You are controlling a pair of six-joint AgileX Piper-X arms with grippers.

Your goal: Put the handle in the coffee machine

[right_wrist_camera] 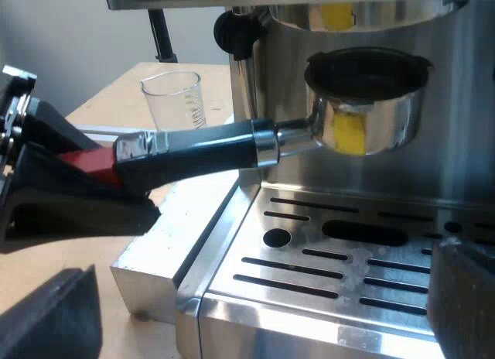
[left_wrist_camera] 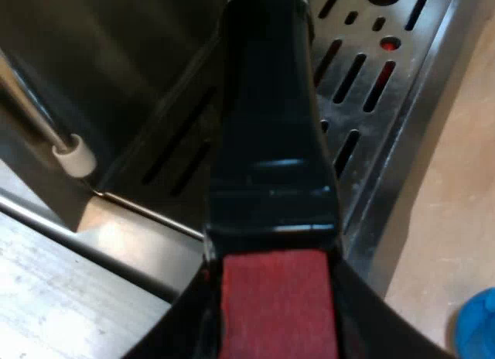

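1. My left gripper (left_wrist_camera: 278, 320) has its two black fingers (left_wrist_camera: 174, 336) squeezed on the red end (left_wrist_camera: 278, 305) of the long dark handle (left_wrist_camera: 271, 127).
2. The handle belongs to the shiny metal holder (right_wrist_camera: 363, 115), which looks like a little round cup.
3. The holder is up in the air at the front of the big silver espresso machine (right_wrist_camera: 464, 142). It sits just under the round part where the coffee comes out, and a small gap shows between them.
4. The handle sticks out sideways from the machine, and it is level.
5. Under the holder is the silver drip tray (right_wrist_camera: 325, 266) with long dark slots in it.
6. My right gripper (right_wrist_camera: 255, 312) hangs low by the front of the drip tray. Its black fingers (right_wrist_camera: 46, 316) are wide apart and hold nothing.
7. A clear measuring glass (right_wrist_camera: 174, 100) with little lines on it stands on the light brown table (right_wrist_camera: 100, 104), past the handle.
8. A thin metal steam pipe (left_wrist_camera: 39, 115) with a white tip hangs near the tray.
9. A bit of a blue thing (left_wrist_camera: 476, 324) lies on the table beside the tray.
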